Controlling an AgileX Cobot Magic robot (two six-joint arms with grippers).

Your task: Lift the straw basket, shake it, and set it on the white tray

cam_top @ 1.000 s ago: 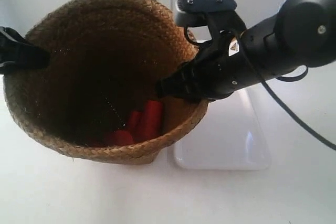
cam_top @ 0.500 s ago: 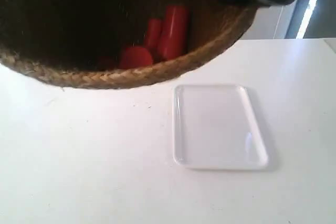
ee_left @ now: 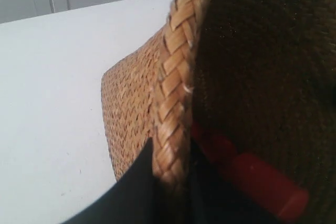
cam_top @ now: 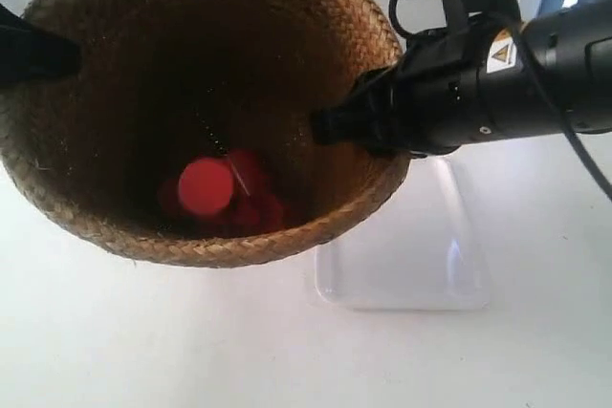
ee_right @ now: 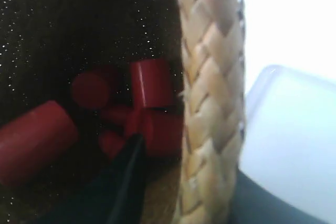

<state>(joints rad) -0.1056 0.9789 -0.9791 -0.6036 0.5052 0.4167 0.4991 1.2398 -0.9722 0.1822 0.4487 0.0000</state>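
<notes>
The straw basket [cam_top: 220,251] is gripped at opposite sides of its rim, mouth towards the exterior camera. The left gripper [ee_left: 172,153] pinches the braided rim, one finger outside and one inside. The right gripper [ee_right: 197,171] clamps the rim likewise, on the side nearest the white tray [cam_top: 421,265].

Contents: several red cylinders [cam_top: 206,186], loose on the basket's dark bottom.

The tray lies flat on the white table [cam_top: 143,351] beside the basket, whose rim overlaps the tray's edge in the exterior view. Whether the basket's base touches the table cannot be told.
</notes>
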